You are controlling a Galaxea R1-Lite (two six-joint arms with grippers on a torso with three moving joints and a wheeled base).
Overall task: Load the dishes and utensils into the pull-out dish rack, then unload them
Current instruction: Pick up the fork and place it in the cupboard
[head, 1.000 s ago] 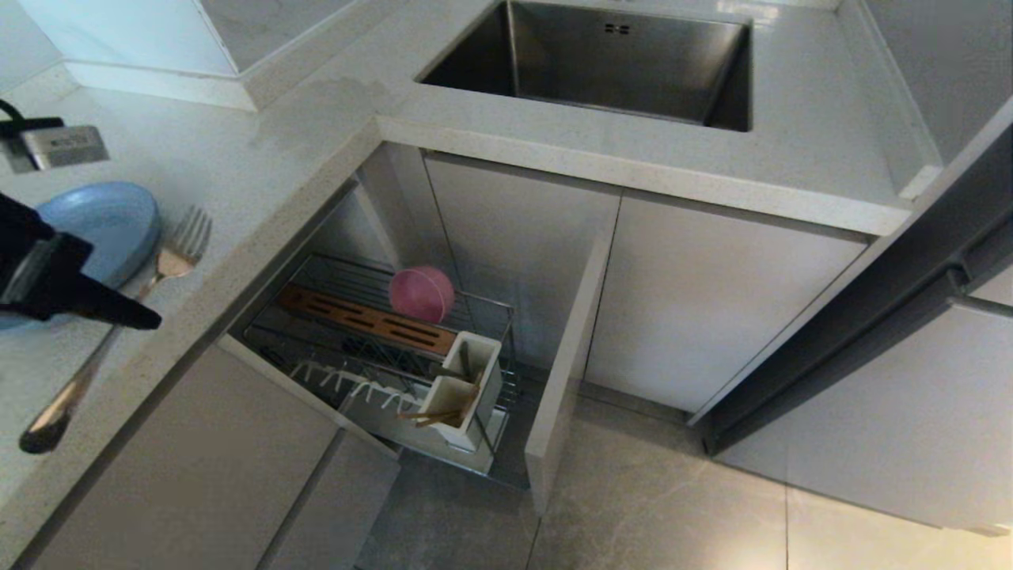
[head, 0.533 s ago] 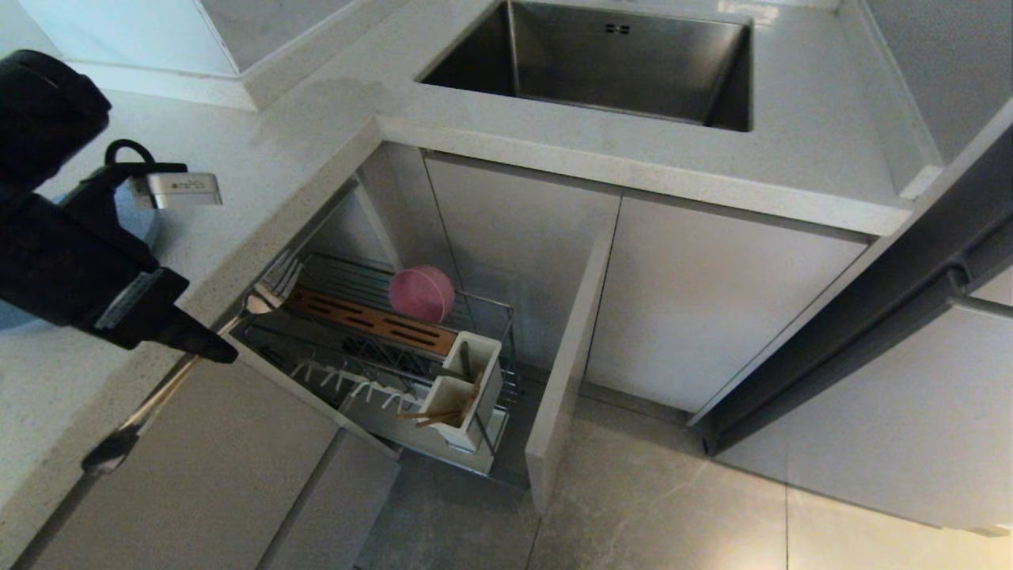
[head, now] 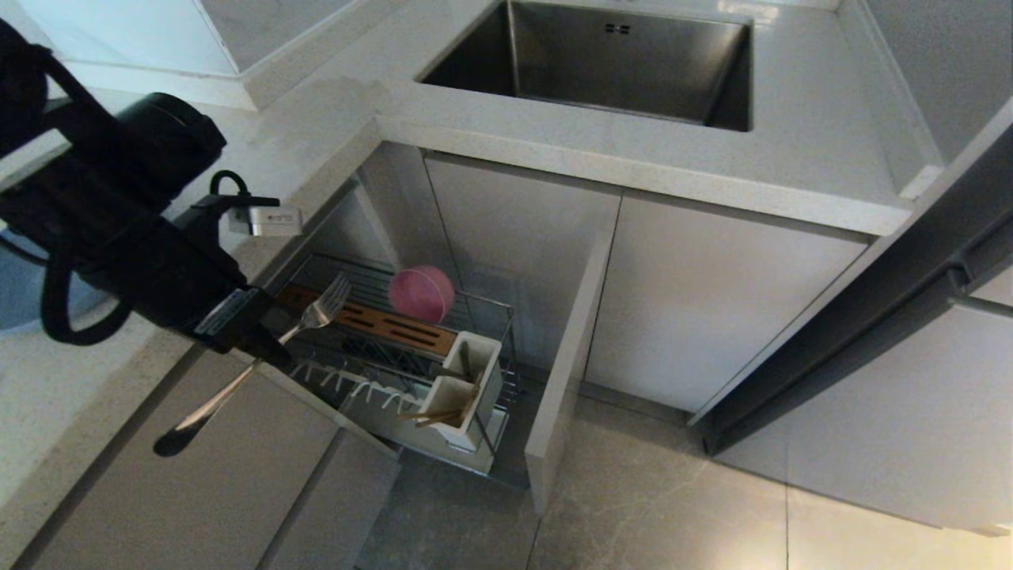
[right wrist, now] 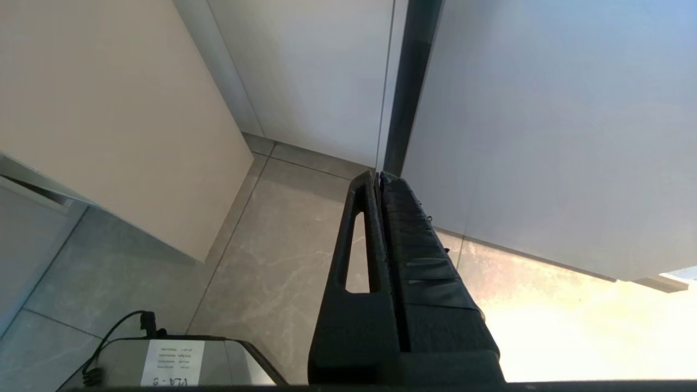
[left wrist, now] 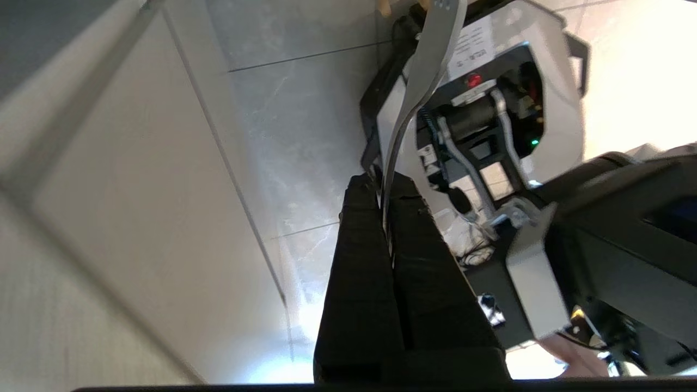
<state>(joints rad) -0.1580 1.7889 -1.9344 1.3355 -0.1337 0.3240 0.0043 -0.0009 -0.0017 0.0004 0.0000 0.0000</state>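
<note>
My left gripper [head: 269, 352] is shut on the handle of the silver fork [head: 316, 313]. It holds the fork in the air over the left end of the pull-out dish rack [head: 484, 302], tines toward the brown wooden strip [head: 372, 321]. In the left wrist view the fork [left wrist: 414, 81] sticks out from the shut left gripper [left wrist: 384, 188]. The pink bowl [head: 422, 293] sits in the rack's back. Wooden chopsticks [head: 435, 413] lie in the near compartment of the white utensil box [head: 463, 388]. The blue plate [head: 12, 293] shows partly behind my left arm on the counter. My right gripper [right wrist: 378, 177] is shut and empty, low over the floor.
The steel sink [head: 617, 63] is set in the counter behind the rack. An open beige cabinet panel [head: 566, 364] stands at the rack's right side. White prongs [head: 348, 384] line the rack's front. Grey tiled floor [head: 649, 507] lies below.
My left arm has carried the fork from the counter beside the blue plate rightward past the counter edge; it is now over the rack's left end.
</note>
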